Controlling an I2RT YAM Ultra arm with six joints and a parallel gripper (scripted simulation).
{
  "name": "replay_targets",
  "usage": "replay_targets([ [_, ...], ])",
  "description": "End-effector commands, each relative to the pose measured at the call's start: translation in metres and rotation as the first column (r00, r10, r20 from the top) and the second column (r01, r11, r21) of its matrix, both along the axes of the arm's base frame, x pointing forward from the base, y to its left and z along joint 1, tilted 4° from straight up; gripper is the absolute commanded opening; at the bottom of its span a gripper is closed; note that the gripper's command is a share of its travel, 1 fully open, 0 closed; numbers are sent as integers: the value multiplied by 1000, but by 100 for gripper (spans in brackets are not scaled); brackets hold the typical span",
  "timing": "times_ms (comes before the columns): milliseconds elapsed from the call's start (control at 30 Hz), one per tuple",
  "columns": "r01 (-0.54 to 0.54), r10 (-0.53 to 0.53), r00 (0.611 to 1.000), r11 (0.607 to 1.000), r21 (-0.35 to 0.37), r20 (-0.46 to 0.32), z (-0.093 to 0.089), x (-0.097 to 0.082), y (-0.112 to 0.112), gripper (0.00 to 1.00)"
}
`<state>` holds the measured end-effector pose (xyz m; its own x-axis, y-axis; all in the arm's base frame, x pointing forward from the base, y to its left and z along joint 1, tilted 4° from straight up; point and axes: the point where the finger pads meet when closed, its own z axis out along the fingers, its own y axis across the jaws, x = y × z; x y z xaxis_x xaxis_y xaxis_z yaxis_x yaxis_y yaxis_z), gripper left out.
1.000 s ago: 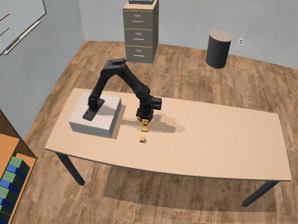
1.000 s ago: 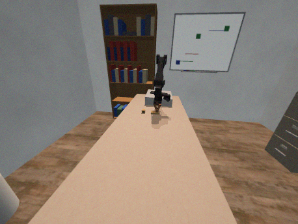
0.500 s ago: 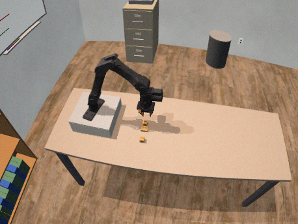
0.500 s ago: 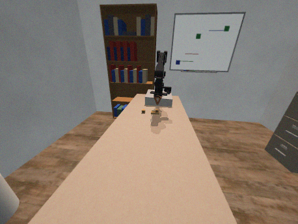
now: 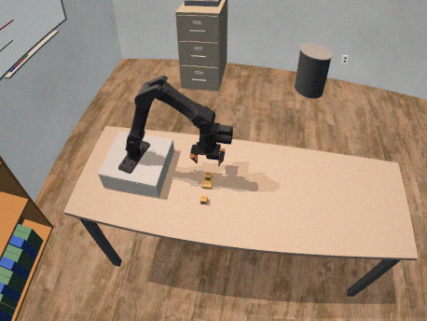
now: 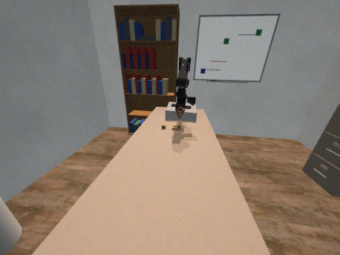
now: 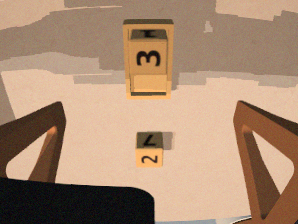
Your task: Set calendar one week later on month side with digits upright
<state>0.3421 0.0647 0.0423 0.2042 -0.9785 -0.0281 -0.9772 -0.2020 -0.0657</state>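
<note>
Jaws on the gripper (image 5: 208, 158) (image 6: 180, 114) (image 7: 149, 112) are spread wide, nothing between them. Loose cube (image 5: 203, 200) (image 6: 163, 127) (image 7: 149, 150) sits on the table beside the tray (image 5: 207, 187) (image 6: 177, 128) (image 7: 170, 60). Likely next pick: it should center over that cube, descend straight, and squeeze opposite faces gently, keeping the tray untouched.

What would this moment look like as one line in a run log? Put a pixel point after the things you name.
tool (image 5: 207, 160) (image 7: 149, 110): open, empty | cube (image 7: 149, 59): in tray (image 7: 126, 75) | other cube (image 5: 203, 201) (image 6: 163, 127) (image 7: 149, 150): on table, outside tray

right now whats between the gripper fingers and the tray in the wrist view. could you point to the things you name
Between the fingers and the tray (image 7: 126, 75), the wrist view shows the loose cube (image 7: 149, 157) on the tabletop, below the tray.
</note>
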Motion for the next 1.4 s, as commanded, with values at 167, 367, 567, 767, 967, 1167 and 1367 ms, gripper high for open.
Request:
replay_targets([
  [167, 0, 0, 1000, 1000, 8, 6, 4, 1, 1, 100],
  [367, 0, 0, 1000, 1000, 8, 6, 4, 1, 1, 100],
  [567, -1, 1, 1000, 1000, 6, 6, -2, 12, -29, 100],
  [767, -3, 3, 1000, 1000, 4, 6, -14, 25, -88, 100],
  [967, -4, 4, 1000, 1000, 3, 7, -20, 28, -121, 45],
  [1167, -4, 4, 1000, 1000, 3, 7, -20, 28, -121, 45],
  [1367, -4, 4, 1000, 1000, 3, 7, -20, 28, -121, 45],
])
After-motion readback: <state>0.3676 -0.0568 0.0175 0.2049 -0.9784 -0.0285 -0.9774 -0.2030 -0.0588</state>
